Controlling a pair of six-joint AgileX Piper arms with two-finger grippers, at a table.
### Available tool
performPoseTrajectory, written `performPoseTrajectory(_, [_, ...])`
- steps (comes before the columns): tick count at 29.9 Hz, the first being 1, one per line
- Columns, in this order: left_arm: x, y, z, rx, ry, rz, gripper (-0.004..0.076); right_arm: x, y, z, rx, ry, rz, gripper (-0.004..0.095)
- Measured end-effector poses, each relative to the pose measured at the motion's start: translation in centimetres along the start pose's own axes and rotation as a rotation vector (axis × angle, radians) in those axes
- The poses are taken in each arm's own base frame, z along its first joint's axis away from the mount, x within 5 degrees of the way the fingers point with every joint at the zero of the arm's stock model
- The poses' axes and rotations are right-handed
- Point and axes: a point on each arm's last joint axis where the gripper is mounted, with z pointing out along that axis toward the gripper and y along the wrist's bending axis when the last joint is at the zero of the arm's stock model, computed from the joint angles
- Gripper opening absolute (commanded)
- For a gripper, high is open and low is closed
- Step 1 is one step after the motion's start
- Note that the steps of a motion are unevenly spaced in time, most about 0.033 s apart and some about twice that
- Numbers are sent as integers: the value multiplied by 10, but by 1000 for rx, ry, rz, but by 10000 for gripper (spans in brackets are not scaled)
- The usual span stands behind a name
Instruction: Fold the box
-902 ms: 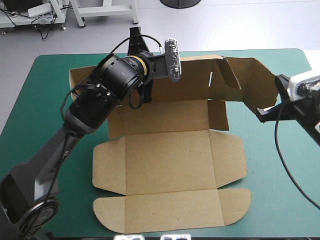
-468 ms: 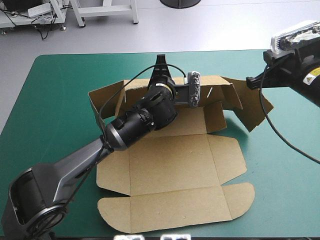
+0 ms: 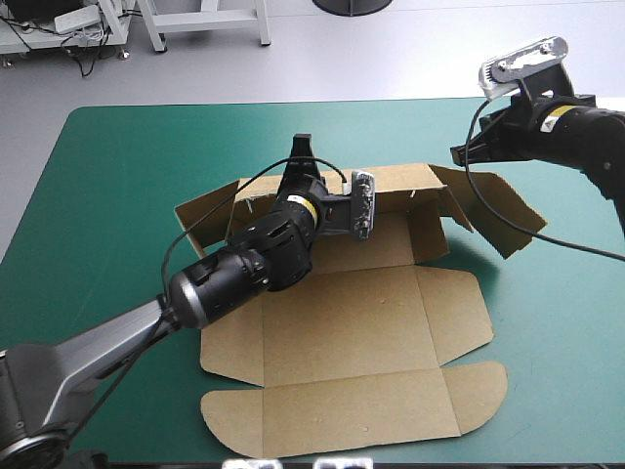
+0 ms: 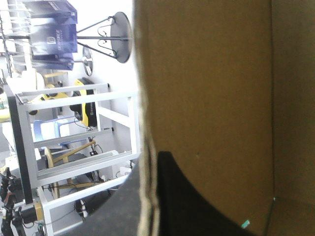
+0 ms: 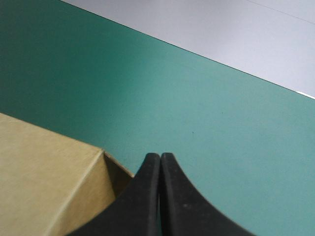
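Now left pincer [image 4: 147, 167] grips the box [image 3: 342, 322] wall; right pincer [image 5: 160, 157], closed, hovers beside it.

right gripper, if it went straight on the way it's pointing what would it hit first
Most likely the bare teal-green cover: the right gripper, jaws shut, points at it. The box corner lies beside the jaws, not ahead, though depth is unclear.

Left arm [image 3: 107, 342] was grey, its ribbed black wrist [image 3: 249, 266] yellow-banded; right arm [image 3: 586, 142] black, yellow-labelled, right gripper [image 5: 160, 157] black-finned.
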Motion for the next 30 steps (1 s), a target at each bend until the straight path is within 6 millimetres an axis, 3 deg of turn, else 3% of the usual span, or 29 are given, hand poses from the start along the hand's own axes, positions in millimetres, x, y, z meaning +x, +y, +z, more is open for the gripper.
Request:
performPoseTrajectory(5, [19, -11, -13, -53, -44, 21, -9, -5, -2, 23, -13, 32, 4, -20])
performPoseTrajectory(11, [39, -27, 4, -143, -29, 50, -9, -14, -1, 44, -75, 62, 7, -20])
performPoseTrajectory(16, [45, -23, 11, -207, -70, 37, -9, -16, -2, 62, -94, 106, 7, -20])
performPoseTrajectory(23, [55, -20, 18, -226, -67, 53, -9, 4, -16, 120, -168, 237, 117, -20])
performPoseTrajectory(30, [62, -28, 27, -196, -87, 56, -9, 24, -25, 160, -247, 327, 211, -20])
